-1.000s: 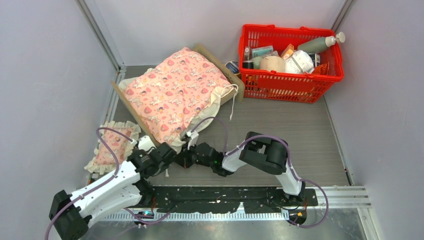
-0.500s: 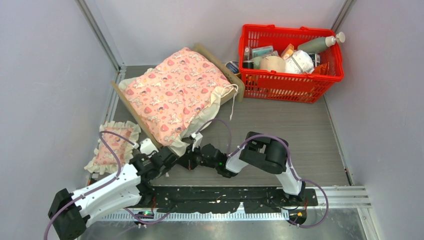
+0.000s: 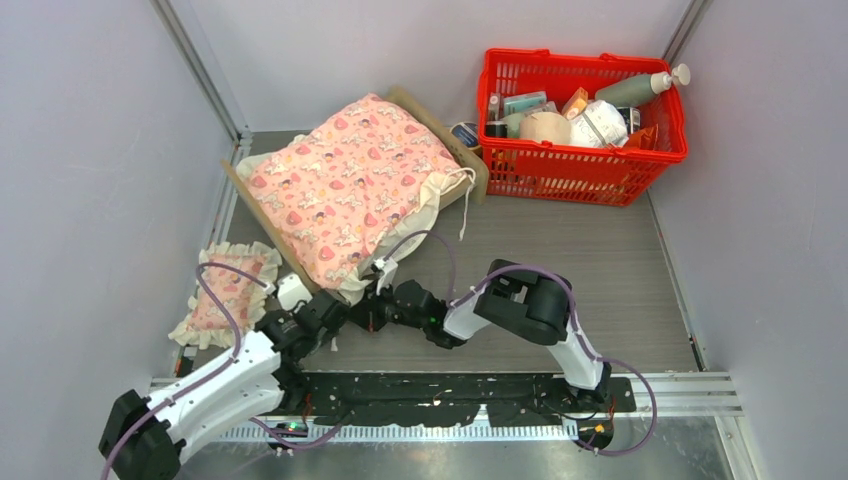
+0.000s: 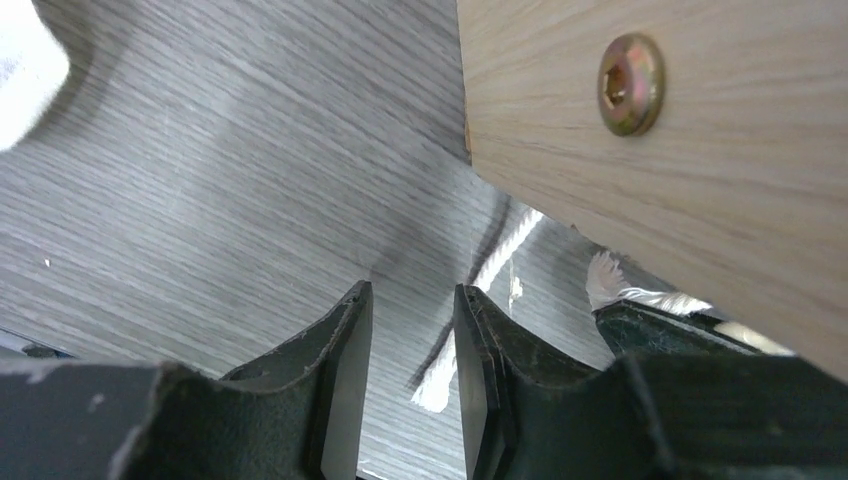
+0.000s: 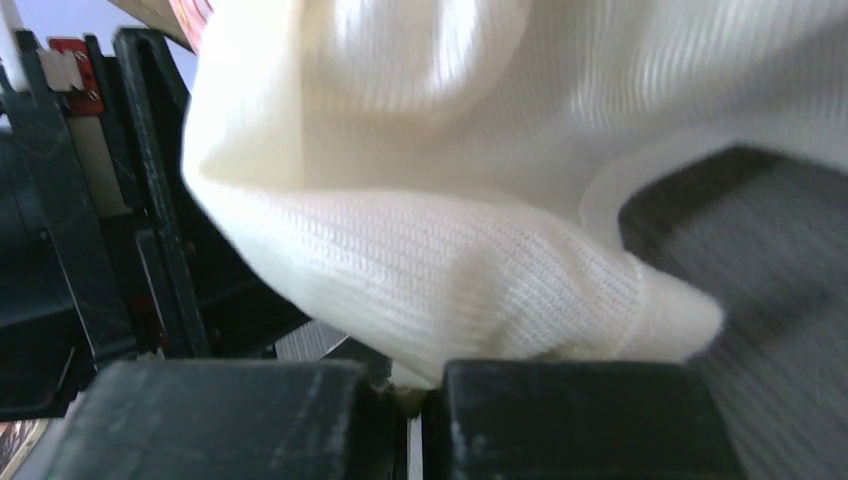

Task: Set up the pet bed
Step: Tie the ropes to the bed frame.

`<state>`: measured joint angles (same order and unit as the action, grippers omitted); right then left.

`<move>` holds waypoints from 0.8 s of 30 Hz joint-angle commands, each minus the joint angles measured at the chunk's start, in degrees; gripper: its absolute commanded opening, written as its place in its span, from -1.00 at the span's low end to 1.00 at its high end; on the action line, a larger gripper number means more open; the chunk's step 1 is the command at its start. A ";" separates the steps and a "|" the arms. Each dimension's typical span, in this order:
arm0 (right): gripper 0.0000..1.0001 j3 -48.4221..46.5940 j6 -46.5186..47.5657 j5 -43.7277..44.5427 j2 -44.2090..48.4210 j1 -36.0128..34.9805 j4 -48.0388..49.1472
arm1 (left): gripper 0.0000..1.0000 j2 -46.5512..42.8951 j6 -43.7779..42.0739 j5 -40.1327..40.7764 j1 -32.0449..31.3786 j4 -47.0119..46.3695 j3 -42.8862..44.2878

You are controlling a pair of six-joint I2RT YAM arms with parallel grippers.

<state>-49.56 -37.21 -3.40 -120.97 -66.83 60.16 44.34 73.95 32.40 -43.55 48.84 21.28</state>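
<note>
The pet bed stands at the back left, its plywood frame showing round the edges; the mattress is hidden. A pink patterned blanket with a cream frill covers it and hangs over the near end. My right gripper is shut on the frill's corner, the cream cloth pinched between its jaws. Just left of it, my left gripper is open and empty, low over the floor beside a plywood panel with a brass bolt.
A small pink frilled pillow lies on the floor at the left, beside the left arm. A red basket full of bottles and packets stands at the back right. A white cord lies on the floor under the bed's edge. Grey walls close in both sides.
The left gripper's jaws have widened a little. Both arms have shifted only slightly at the bed's near corner, and the right stays shut on the frill.
</note>
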 commanded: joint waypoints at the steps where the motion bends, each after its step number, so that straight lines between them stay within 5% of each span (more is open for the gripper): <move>1: -0.89 -6.51 3.64 -2.06 -1.46 1.07 -2.25 | -0.24 -0.15 -15.99 -3.63 8.12 -17.13 1.65; 12: -0.89 -19.91 8.19 -5.06 -6.23 3.75 -13.16 | -0.24 6.39 -32.76 -7.22 26.42 -21.53 9.88; 24: -0.90 -18.96 7.84 -5.21 -5.00 3.94 -12.80 | -0.21 -9.11 -28.30 -17.70 25.58 -21.58 1.50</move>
<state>-68.27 -29.85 -7.68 -127.17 -62.87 45.50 38.09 51.37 17.93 -15.92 44.60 22.11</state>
